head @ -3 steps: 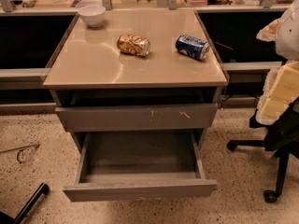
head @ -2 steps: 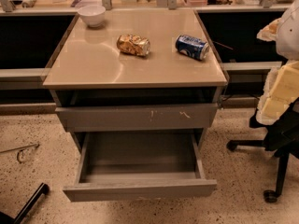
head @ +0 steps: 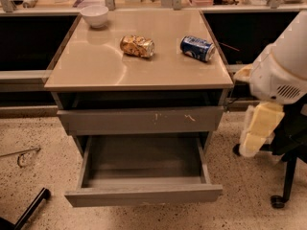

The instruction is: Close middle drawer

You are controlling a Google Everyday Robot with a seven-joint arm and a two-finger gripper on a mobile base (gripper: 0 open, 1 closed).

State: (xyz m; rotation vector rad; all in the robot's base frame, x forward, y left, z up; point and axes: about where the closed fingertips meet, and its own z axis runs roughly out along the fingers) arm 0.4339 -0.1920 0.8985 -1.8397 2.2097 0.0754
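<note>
At six o'clock in my view the middle drawer (head: 144, 194) stands pulled well out, so nothing is done yet; the gripper (head: 253, 143) hangs at three o'clock, well apart from it, its grip I cannot tell; the whole push remains

Over at the right edge, here's the robot's arm (head: 283, 66), a big rounded shell in smooth white, cut off by the top corner of the view. Low on its flank sits a small vent grille (head: 288, 91), a handful of short dark slots in a row. A cream-coloured lip (head: 242, 73) peeks out on the shell's left side. Below the shell hangs the gripper (head: 258, 128), near the right front corner of the cabinet (head: 139, 121). It's pale buttery yellow, blocky and soft-looking, paling to near white at its lower end.
</note>
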